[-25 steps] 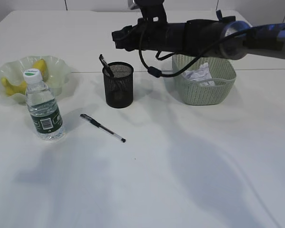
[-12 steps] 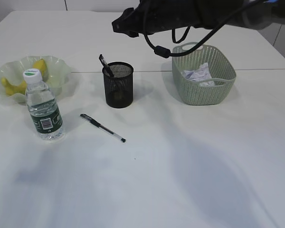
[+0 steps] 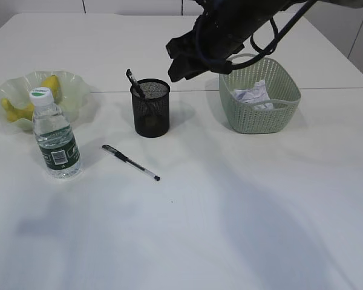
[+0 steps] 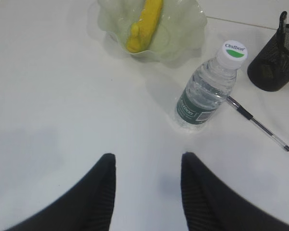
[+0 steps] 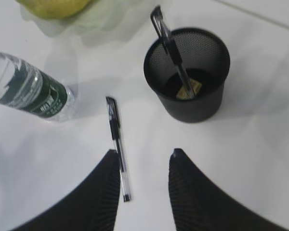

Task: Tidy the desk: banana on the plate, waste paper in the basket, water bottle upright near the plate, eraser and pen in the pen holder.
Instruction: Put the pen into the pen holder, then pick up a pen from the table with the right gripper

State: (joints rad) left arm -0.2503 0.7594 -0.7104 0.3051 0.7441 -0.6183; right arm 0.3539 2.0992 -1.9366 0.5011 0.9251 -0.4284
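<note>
The banana lies in the pale-green plate. In front of the plate the water bottle stands upright. The black mesh pen holder holds one pen, and the cream eraser lies on its bottom. A second pen lies flat on the desk. Crumpled waste paper sits in the green basket. My right gripper hangs high, above and to the right of the holder. In its wrist view the right gripper is open and empty, over that second pen. My left gripper is open and empty above bare desk.
A seam crosses the desk behind the holder and basket. The right arm's cables loop over the basket's back rim. The left wrist view shows the bottle between the plate and the loose pen.
The right arm has swung from lying level across the back of the desk to slanting down, its gripper now nearer the pen holder. Objects have not moved.
</note>
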